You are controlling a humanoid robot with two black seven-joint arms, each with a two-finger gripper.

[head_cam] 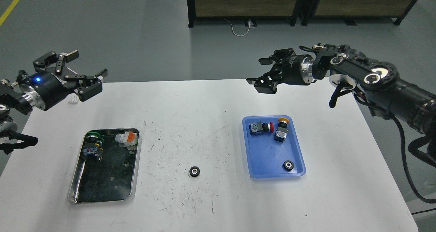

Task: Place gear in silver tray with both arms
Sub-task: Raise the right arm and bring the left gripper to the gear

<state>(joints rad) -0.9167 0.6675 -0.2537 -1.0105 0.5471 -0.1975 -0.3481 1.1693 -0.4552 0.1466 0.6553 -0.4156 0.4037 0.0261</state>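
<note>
A small black gear (194, 171) with a silver hub lies alone on the white table (211, 102), between the two trays. The silver tray (135, 177) stands at the front left and holds a green-capped push button (92, 144) and an orange-and-white part (126, 137). A second black gear (289, 165) lies in the blue plastic tray (265, 157). My right gripper (265, 76) is open and empty, raised over the table's far edge. My left gripper (85, 73) is open and empty, raised over the far left corner.
The blue tray also holds two push buttons, one red-capped (260, 127) and one yellow-capped (282, 129). A small white piece (73, 100) lies at the far left corner under my left gripper. Dark cabinets (299, 3) stand on the floor beyond the table.
</note>
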